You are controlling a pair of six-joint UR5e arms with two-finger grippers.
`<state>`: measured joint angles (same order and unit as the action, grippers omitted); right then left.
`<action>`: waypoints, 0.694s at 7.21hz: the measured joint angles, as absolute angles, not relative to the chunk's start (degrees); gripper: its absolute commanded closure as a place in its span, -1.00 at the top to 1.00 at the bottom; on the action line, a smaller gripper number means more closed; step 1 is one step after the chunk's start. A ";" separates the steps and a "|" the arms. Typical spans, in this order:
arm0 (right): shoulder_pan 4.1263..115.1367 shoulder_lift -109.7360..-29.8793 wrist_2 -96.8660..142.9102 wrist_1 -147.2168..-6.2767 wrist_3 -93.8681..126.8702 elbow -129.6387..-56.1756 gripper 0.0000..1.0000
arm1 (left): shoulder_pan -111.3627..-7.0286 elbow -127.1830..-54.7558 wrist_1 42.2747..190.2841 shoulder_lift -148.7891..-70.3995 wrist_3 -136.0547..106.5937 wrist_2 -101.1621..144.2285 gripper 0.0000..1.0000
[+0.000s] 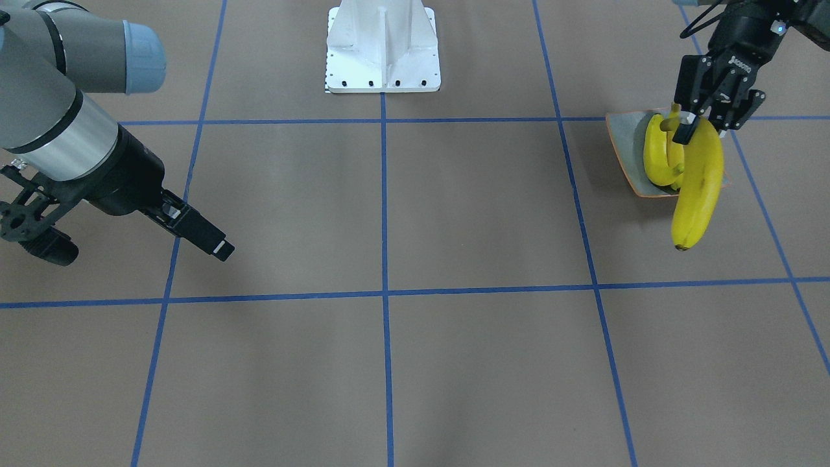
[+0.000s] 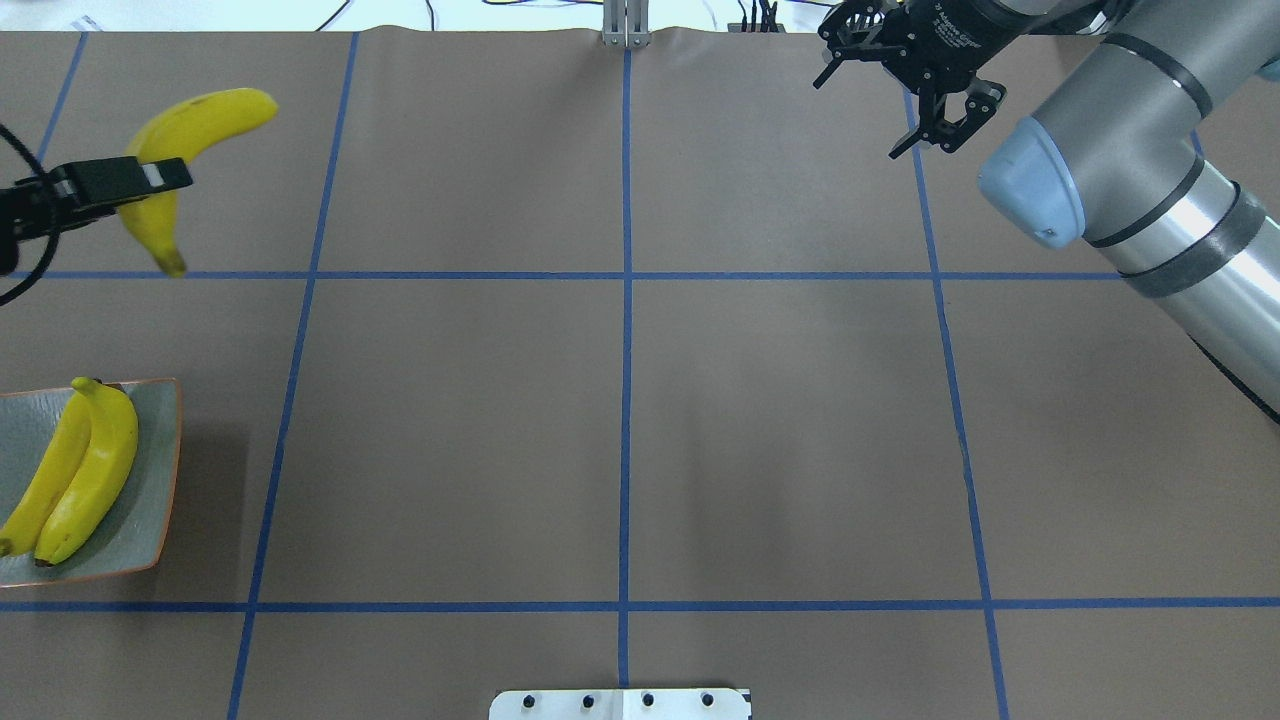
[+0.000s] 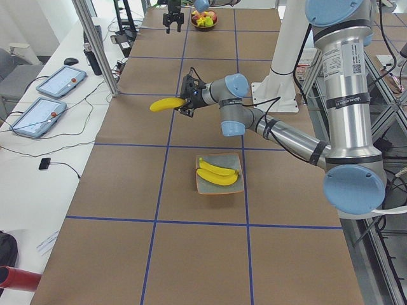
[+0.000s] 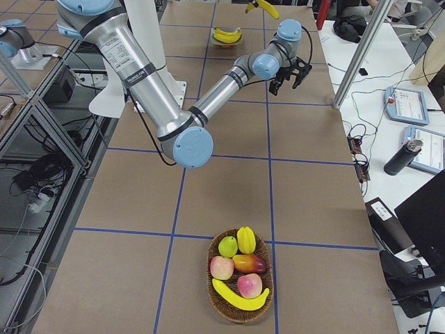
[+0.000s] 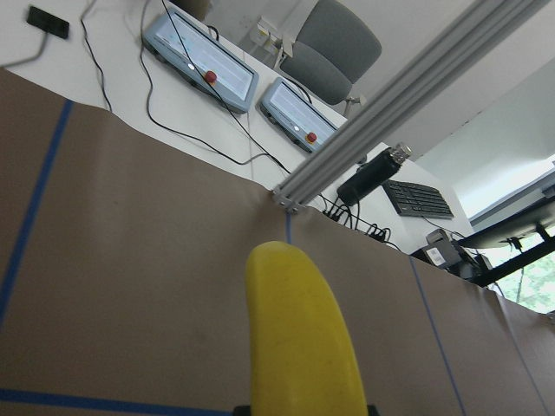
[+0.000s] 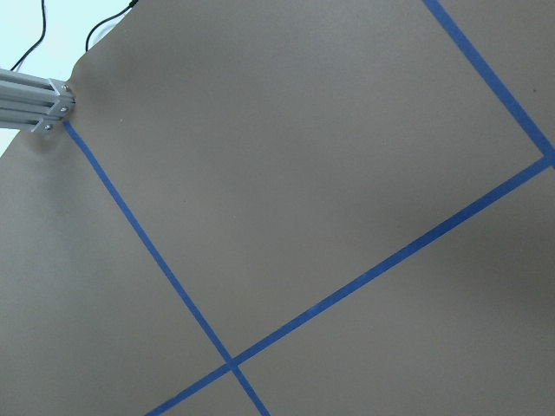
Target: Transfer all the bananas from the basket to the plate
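My left gripper (image 2: 150, 180) is shut on a yellow banana (image 2: 200, 110) near its stem end and holds it in the air, out past the plate's far side. The banana also shows in the left wrist view (image 5: 299, 338) and hangs tip-down in the front view (image 1: 700, 188). The grey-green plate (image 2: 155, 470) with an orange rim lies on the left part of the table and holds two bananas (image 2: 85, 470) side by side. The wicker basket (image 4: 217, 306) at the right end holds one banana (image 4: 240, 299) among other fruit. My right gripper (image 2: 925, 140) is open and empty, away from the basket.
The basket also holds apples (image 4: 221, 267), a green fruit (image 4: 228, 246) and other fruit. The white robot base (image 1: 382, 48) stands at the middle of my side. An aluminium post (image 4: 358, 59) and tablets (image 3: 60, 79) are along the far edge.
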<state>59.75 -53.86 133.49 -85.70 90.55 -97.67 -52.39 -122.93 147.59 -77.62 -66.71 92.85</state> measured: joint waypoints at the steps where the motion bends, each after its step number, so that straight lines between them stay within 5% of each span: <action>1: 59.52 -54.08 132.56 -85.70 90.53 -97.69 1.00 | -52.08 -123.39 147.57 -73.92 -61.73 90.21 -1.00; 5: 57.87 -54.41 130.06 -85.69 90.53 -98.13 1.00 | -33.29 -123.79 147.37 -62.21 -51.34 68.25 -1.00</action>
<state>57.87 -54.41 130.06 -85.69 90.53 -98.13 -33.29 -123.79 147.37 -62.21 -51.34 68.25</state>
